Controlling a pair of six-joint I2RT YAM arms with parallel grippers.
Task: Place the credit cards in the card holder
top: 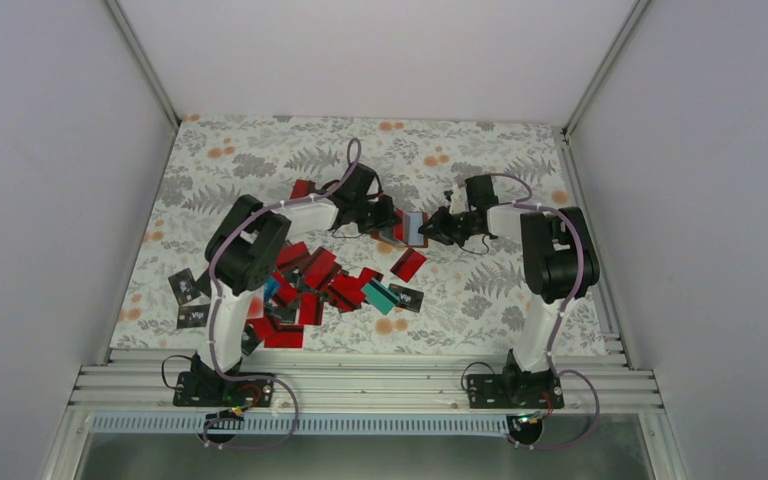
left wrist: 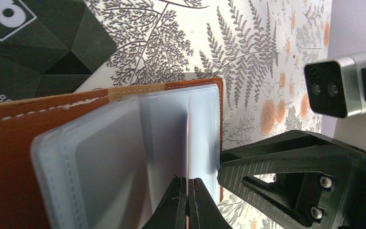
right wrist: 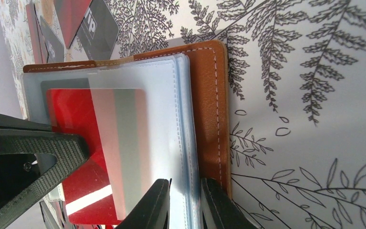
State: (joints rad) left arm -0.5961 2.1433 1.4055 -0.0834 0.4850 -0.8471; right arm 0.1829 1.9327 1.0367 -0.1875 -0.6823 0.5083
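The brown card holder [top: 415, 228] lies open at mid-table between both grippers. Its leather cover [left wrist: 9, 157] and greyish clear pockets [left wrist: 124, 157] fill the left wrist view. My left gripper [top: 392, 218] [left wrist: 187, 188] is shut on a red credit card [right wrist: 86, 186], which I see edge-on from that wrist. The card lies partly under a clear pocket sheet. My right gripper [top: 432, 230] [right wrist: 185, 191] is shut on the edge of the clear pocket stack, beside the leather cover [right wrist: 212, 105]. One of its fingers [left wrist: 290, 167] reaches the holder's right edge.
A heap of red, black and teal credit cards [top: 305, 290] lies near the left arm, with black ones [top: 182, 285] at its left and a teal one [top: 378, 296] at its right. A black card [left wrist: 28, 43] lies just behind the holder. White walls enclose the floral table [top: 520, 160].
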